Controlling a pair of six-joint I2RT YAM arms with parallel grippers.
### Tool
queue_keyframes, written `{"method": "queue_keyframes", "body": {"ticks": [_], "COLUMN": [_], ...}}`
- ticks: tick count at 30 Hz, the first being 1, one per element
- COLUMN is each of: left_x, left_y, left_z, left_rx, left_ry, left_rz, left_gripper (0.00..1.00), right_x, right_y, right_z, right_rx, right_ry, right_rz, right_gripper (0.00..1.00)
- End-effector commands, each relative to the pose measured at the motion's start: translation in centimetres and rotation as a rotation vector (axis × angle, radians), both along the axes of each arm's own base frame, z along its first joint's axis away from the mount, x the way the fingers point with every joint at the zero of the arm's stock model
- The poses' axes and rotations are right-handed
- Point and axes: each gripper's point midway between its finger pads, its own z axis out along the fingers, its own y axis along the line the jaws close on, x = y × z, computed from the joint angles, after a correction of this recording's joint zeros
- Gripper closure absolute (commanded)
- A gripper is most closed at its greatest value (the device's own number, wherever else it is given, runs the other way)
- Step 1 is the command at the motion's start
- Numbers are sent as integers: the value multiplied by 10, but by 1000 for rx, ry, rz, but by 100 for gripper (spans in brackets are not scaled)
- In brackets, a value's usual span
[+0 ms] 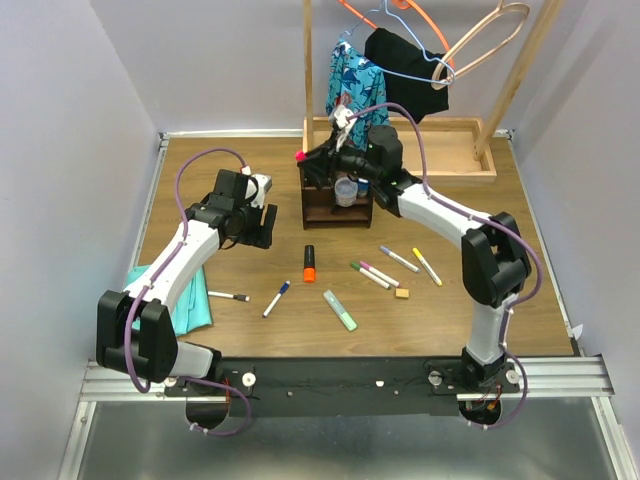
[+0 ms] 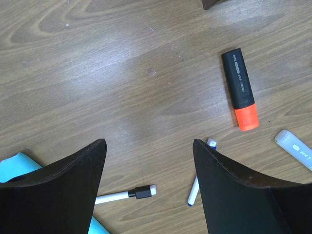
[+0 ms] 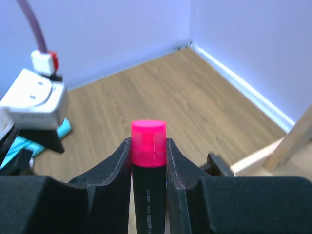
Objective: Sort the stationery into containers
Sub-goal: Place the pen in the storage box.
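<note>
My right gripper (image 1: 318,156) (image 3: 148,142) is shut on a black highlighter with a pink cap (image 3: 147,130) (image 1: 300,155), held over the left top edge of the dark brown organizer (image 1: 335,205). A clear tub (image 1: 346,190) sits in the organizer. My left gripper (image 1: 262,226) (image 2: 148,146) is open and empty above the table. Below it lie an orange highlighter (image 2: 240,90) (image 1: 309,263), a black-capped marker (image 2: 126,195) (image 1: 230,296) and a blue-capped marker (image 2: 194,192) (image 1: 277,298). A pale-green highlighter (image 1: 340,310) (image 2: 295,148), several more markers (image 1: 372,273) and a tan eraser (image 1: 402,293) lie to the right.
A teal cloth (image 1: 185,300) (image 2: 17,163) lies under the left arm. The clothes rack with its light wooden tray (image 1: 440,165), hangers and clothes stands at the back right. Walls close the left, back and right sides.
</note>
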Motion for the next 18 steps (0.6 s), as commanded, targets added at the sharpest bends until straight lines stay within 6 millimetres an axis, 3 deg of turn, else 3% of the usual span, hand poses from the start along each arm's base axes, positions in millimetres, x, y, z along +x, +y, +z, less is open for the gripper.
{"method": "queue_keyframes", "body": {"ticks": [1,6,12,18], "left_x": [2,3,9,15], "left_y": [-1,-2,-4,-3], "left_z": [8,2,1,1], "left_rx": [-8,-10,-12,4], "left_ry": [-20,-1,5,2], "left_rz": [-20,-17,-14,-18], "left_gripper": [20,20,20,20], "right_x": [20,29,43,51], "right_y": [17,21,21,21], "right_z": [31,24,-9,-30], "right_rx": [89,91,39,18], "right_ry": [-120,-108,-88,-80], "right_rz": [-27,-41,-83,-102], "right_gripper": [99,99,99,99]}}
